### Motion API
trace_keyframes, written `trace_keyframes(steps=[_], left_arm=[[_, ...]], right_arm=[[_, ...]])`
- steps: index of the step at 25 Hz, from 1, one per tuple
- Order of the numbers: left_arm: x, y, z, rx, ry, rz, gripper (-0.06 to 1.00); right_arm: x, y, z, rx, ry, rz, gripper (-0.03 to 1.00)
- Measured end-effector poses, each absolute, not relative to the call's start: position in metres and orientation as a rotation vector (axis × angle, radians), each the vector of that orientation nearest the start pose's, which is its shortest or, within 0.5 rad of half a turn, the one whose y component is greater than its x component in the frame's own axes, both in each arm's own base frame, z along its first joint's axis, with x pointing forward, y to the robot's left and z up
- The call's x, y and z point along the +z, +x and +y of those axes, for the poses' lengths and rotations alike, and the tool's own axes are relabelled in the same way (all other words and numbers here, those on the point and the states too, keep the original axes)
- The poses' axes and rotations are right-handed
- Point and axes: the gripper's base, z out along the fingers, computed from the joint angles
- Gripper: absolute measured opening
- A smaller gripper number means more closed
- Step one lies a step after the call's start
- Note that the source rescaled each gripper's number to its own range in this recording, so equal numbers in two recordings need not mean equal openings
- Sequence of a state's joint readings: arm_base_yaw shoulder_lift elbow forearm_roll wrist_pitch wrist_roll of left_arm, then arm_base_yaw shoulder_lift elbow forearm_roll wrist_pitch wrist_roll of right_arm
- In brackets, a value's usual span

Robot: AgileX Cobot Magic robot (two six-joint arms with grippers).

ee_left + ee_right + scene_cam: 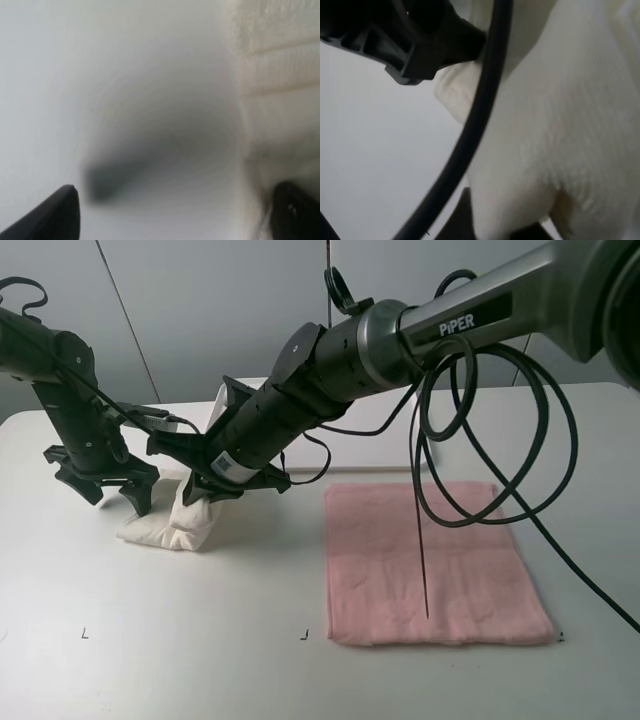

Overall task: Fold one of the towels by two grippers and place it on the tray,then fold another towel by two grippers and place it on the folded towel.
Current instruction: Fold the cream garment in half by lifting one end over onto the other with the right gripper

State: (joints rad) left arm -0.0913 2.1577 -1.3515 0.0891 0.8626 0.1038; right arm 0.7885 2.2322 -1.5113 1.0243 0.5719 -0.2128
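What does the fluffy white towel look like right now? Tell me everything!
The cream towel is soft terry cloth with a faint ribbed pattern. It sits bunched on the white table, left of the flat pink towel. The right hand pinches one part up into a peak; the rest lies crumpled below. The open left hand is beside it.

Cream towel [152, 530] — matt terry, v. nubby
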Motion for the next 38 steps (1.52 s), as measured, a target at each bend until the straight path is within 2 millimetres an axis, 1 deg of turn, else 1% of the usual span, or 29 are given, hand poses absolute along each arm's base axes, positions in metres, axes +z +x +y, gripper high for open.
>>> trace_keyframes(steps=[3, 6, 8, 14, 17, 21, 23, 28, 32, 33, 35, 38], left_arm=[[0.097, 0.390, -0.029, 0.104, 0.387, 3.127, 0.99], [0.097, 0.390, -0.029, 0.101, 0.380, 3.128, 0.99], [0.097, 0.390, -0.029, 0.101, 0.380, 3.128, 0.99], [0.097, 0.390, -0.029, 0.101, 0.381, 3.129, 0.99], [0.097, 0.390, -0.031, 0.077, 0.371, 3.131, 0.99], [0.101, 0.393, -0.034, 0.013, 0.376, 3.114, 0.99], [0.111, 0.397, -0.035, -0.008, 0.380, 3.084, 0.99], [0.157, 0.408, -0.031, -0.029, 0.346, 2.972, 0.99], [0.178, 0.413, -0.032, -0.026, 0.350, 2.938, 0.99], [0.182, 0.413, -0.032, -0.027, 0.349, 2.935, 0.99], [0.190, 0.414, -0.032, -0.029, 0.348, 2.926, 0.99], [0.197, 0.414, -0.032, -0.029, 0.347, 2.915, 0.99]], right_arm=[[0.119, 0.299, 0.366, 1.230, -0.262, 2.759, 0.05], [0.114, 0.301, 0.371, 1.311, -0.226, 2.718, 0.05], [0.106, 0.302, 0.372, 1.342, -0.193, 2.711, 0.05], [0.083, 0.304, 0.375, 1.395, -0.111, 2.698, 0.05], [0.078, 0.305, 0.376, 1.402, -0.083, 2.700, 0.05], [0.078, 0.305, 0.376, 1.402, -0.083, 2.695, 0.05], [0.078, 0.305, 0.376, 1.402, -0.086, 2.694, 0.05], [0.078, 0.305, 0.376, 1.399, -0.084, 2.694, 0.05], [0.078, 0.305, 0.376, 1.404, -0.070, 2.696, 0.05], [0.079, 0.306, 0.376, 1.410, -0.058, 2.694, 0.08], [0.080, 0.307, 0.377, 1.435, -0.006, 2.687, 0.18], [0.082, 0.308, 0.378, 1.463, 0.030, 2.670, 0.42]])
